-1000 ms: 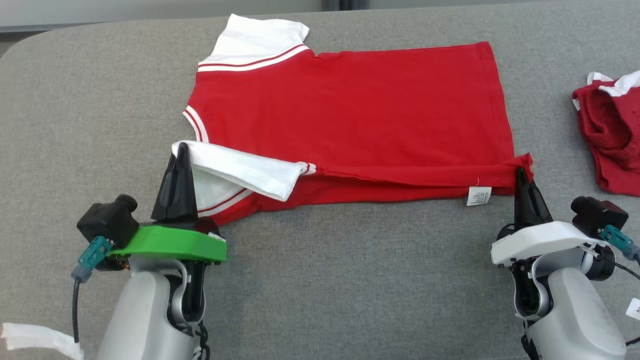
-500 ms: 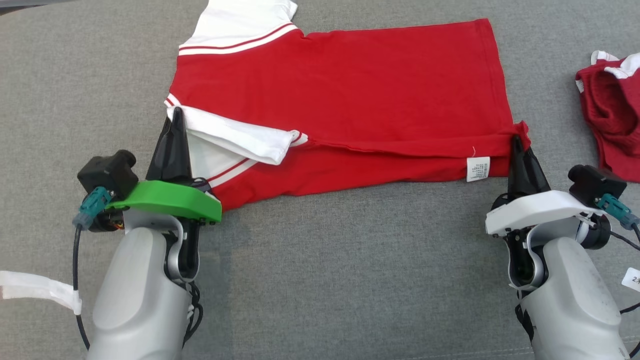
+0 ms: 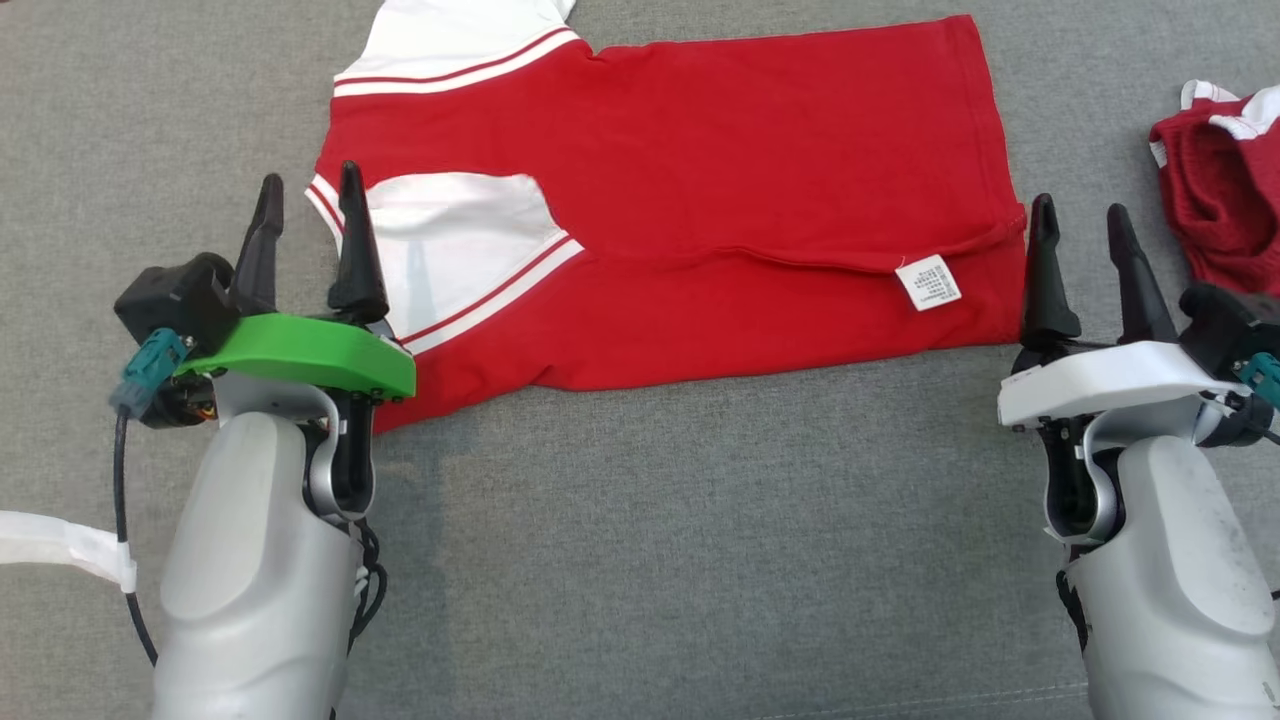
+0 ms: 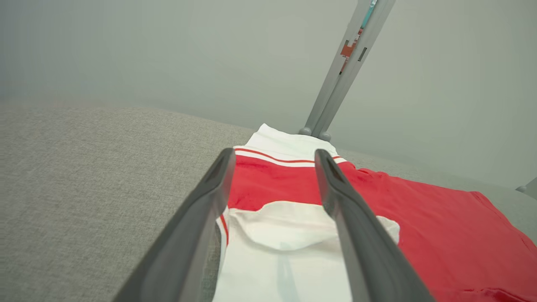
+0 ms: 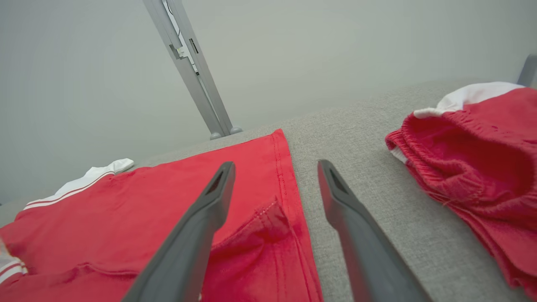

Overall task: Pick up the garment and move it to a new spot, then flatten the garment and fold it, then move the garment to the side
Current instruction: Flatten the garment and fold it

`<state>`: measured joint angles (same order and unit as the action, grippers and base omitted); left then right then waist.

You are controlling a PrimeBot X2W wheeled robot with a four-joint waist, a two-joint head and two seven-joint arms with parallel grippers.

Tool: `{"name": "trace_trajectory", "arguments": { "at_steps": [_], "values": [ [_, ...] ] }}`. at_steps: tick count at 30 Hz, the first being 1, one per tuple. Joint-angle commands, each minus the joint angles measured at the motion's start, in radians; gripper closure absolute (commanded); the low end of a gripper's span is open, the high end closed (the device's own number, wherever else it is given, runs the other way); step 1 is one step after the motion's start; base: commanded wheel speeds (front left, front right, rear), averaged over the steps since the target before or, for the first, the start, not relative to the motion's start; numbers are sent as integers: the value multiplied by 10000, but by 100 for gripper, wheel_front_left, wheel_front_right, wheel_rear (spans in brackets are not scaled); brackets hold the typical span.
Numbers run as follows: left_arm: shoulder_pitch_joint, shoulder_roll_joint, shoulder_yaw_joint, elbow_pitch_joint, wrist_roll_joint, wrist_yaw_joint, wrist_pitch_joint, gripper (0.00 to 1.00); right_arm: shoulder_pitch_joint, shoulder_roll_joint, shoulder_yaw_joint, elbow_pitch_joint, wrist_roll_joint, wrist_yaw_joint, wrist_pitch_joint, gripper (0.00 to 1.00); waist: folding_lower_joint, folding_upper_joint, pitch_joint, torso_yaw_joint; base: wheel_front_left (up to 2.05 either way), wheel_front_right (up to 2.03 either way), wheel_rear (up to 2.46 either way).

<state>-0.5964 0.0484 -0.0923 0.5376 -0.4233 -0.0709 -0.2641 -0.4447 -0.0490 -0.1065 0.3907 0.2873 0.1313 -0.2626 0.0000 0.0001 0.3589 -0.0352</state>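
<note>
A red T-shirt (image 3: pixel 720 170) with white sleeves lies spread on the grey fabric surface, its near edge folded over itself with a white label (image 3: pixel 928 282) showing. One white sleeve (image 3: pixel 460 240) lies folded onto the red body. My left gripper (image 3: pixel 305 190) stands open at the shirt's left edge, over the neckline; in the left wrist view its fingers (image 4: pixel 335 193) straddle the white sleeve (image 4: pixel 293 226). My right gripper (image 3: pixel 1080 215) is open at the shirt's right hem corner (image 5: pixel 268 218), holding nothing.
A second crumpled red garment (image 3: pixel 1225 190) with white trim lies at the right, close to my right gripper, also in the right wrist view (image 5: pixel 474 159). A white strip (image 3: pixel 60 545) lies at the lower left. A grey metal post (image 5: pixel 188 71) rises beyond the far edge.
Both grippers have opened and let go of the shirt's folded edge; the sleeve and hem now lie flat. The head camera has tilted, shifting the picture upward.
</note>
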Motion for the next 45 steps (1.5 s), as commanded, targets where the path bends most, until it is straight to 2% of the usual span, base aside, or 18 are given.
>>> {"name": "trace_trajectory", "arguments": {
  "at_steps": [1,9,13,18,23,29,33,34,35,36,37,38,39,45],
  "values": [
    [-140,40,123,-138,54,-63,0,0,182,-34,-125,-223,-200,-12,-27,0,0,-1,-14,8,0,0,0],
    [665,40,439,-1012,11,-250,2,0,889,-28,-436,-1137,-1092,-12,-28,0,0,-1,-331,164,0,0,0],
    [1402,134,271,-902,-1,-343,71,0,1345,-28,-522,-1245,-1505,-12,1,0,0,-1,-674,317,0,0,0],
    [2470,352,109,-1006,-204,-273,1146,0,1826,-28,-643,-1399,-1623,-12,285,0,0,-1,-1043,517,0,0,0],
    [3265,248,204,-1153,-965,-99,2533,0,2127,-29,-745,-1530,-1560,-12,550,0,0,-1,-1161,608,0,0,0],
    [3360,110,100,-991,-1762,82,3159,0,2029,-31,-641,-1488,-1490,-12,740,0,0,-1,-1017,441,0,0,0],
    [3129,67,-101,-826,-2209,43,3275,0,1867,-26,-567,-1307,-1564,-12,932,0,0,-1,-880,280,0,0,0],
    [3092,61,-151,-786,-2254,52,3244,7,1834,-26,-536,-1222,-1578,-12,1013,0,0,-1,-855,244,0,0,0],
    [3036,54,-190,-753,-2264,59,3153,33,1785,-25,-486,-1107,-1615,-12,1140,0,0,-1,-827,208,0,0,0],
    [2986,52,-213,-742,-2266,62,3085,51,1730,-29,-464,-1013,-1606,-12,1243,0,0,-1,-804,186,0,0,0],
    [2920,51,-229,-736,-2270,59,2960,75,1649,-31,-434,-865,-1610,-12,1387,0,0,-1,-781,169,0,0,0],
    [2868,50,-245,-740,-2258,64,2852,85,1586,-29,-428,-728,-1642,-12,1502,0,0,-1,-760,161,0,0,0],
    [2806,50,-260,-744,-2248,57,2746,100,1504,-28,-431,-537,-1675,-12,1646,0,0,-1,-734,159,0,0,0],
    [2542,49,-427,-844,-2162,-24,2371,100,861,-29,-576,631,-1836,-12,2263,0,0,-1,-642,332,0,0,0]
  ]
}}
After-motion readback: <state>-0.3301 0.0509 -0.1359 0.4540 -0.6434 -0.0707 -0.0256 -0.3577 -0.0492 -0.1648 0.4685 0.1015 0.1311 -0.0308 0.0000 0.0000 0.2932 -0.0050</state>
